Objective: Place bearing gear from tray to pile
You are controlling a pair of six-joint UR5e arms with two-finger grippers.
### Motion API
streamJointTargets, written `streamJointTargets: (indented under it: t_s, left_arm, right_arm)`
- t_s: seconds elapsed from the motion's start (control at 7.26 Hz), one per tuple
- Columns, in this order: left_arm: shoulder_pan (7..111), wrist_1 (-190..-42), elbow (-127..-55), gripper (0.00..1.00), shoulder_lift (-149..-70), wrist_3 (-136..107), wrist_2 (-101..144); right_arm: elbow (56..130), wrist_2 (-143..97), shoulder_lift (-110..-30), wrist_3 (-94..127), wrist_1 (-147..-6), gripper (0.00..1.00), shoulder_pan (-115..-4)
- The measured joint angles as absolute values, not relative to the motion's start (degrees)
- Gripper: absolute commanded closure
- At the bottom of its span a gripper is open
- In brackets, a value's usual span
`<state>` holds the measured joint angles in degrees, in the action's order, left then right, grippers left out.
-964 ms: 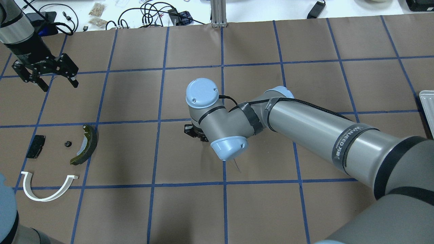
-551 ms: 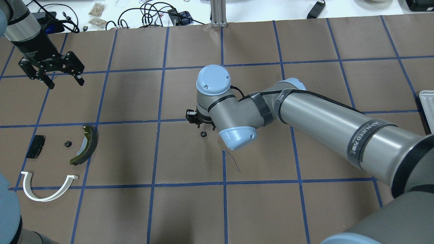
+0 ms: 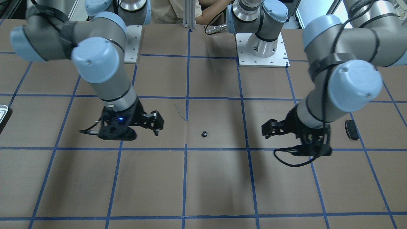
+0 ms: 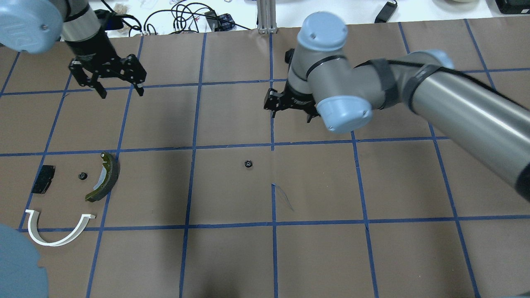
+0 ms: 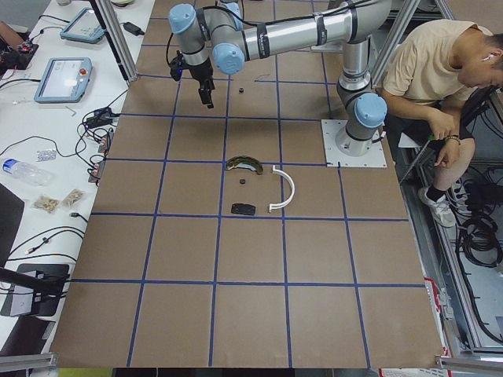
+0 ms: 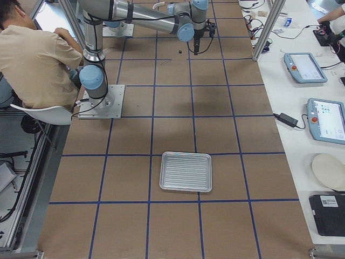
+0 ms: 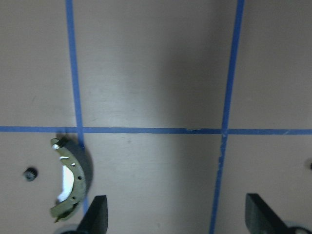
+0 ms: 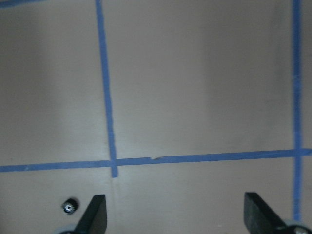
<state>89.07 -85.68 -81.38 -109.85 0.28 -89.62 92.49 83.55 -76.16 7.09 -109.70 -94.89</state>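
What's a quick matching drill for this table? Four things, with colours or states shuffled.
Things:
1. tray
2. brake shoe
3. arch strip
4. pad

Descriptions:
a. black
b. silvery, with nothing in it
c. white
d. olive-green

Pairs: 1-b, 2-d, 3-c, 4-a

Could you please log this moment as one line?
left gripper open, empty | right gripper open, empty | bearing gear on table centre, apart from pile | placement not done
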Motion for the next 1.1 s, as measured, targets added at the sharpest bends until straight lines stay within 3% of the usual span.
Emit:
streamJointTargets:
  t_s: [0.41,0.83,1.1]
  left_arm:
    - [100.92,-72.45,-88.25,0.00,-112.30,-11.21,-88.98]
    - [105.95,-57.21,-99.40,0.00,-114.18,-14.89,-88.86]
    - [106.91,-54.46,-102.65,0.15,-114.72,-14.98,-88.73]
  right_arm:
    - [91.23,86.66,-88.15,-2.39,-93.07,0.00,-86.63]
    - [90.69,90.09,-91.42,2.80,-90.86,0.00,-89.17]
    - [89.94,90.24,-90.69,5.92,-90.91,0.00,-91.80]
